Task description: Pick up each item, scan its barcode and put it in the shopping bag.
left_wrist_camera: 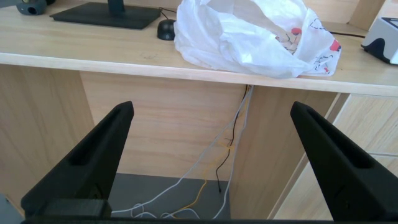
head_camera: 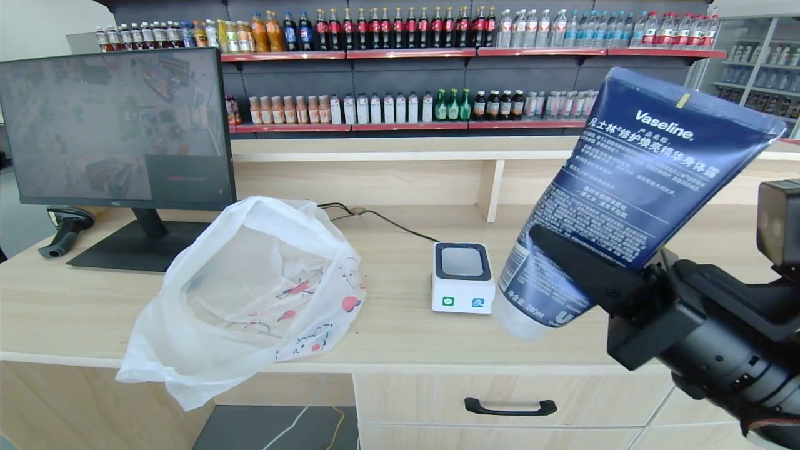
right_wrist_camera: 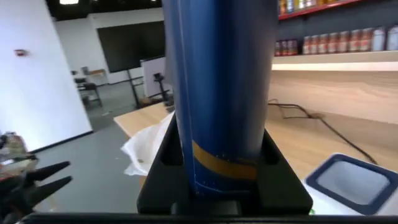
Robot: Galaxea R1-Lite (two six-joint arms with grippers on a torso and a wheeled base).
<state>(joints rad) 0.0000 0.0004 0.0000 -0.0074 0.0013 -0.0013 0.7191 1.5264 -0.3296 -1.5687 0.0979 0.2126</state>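
Note:
My right gripper (head_camera: pixel 603 275) is shut on a dark blue lotion tube (head_camera: pixel 631 194), held tilted above the counter with its clear cap end down, just right of the white barcode scanner (head_camera: pixel 462 277). In the right wrist view the tube (right_wrist_camera: pixel 221 87) stands between the two black fingers and the scanner (right_wrist_camera: pixel 351 180) lies below. A white plastic shopping bag (head_camera: pixel 262 287) with red prints lies open on the counter left of the scanner. My left gripper (left_wrist_camera: pixel 214 155) is open, low in front of the counter, below the bag (left_wrist_camera: pixel 255 34).
A monitor (head_camera: pixel 119 125) on its stand is at the counter's back left, with a handheld scanner (head_camera: pixel 62 231) beside it. A cable (head_camera: pixel 375 219) runs behind the bag. Shelves of bottles (head_camera: pixel 406 31) fill the back wall. A drawer handle (head_camera: pixel 509 407) sits under the counter edge.

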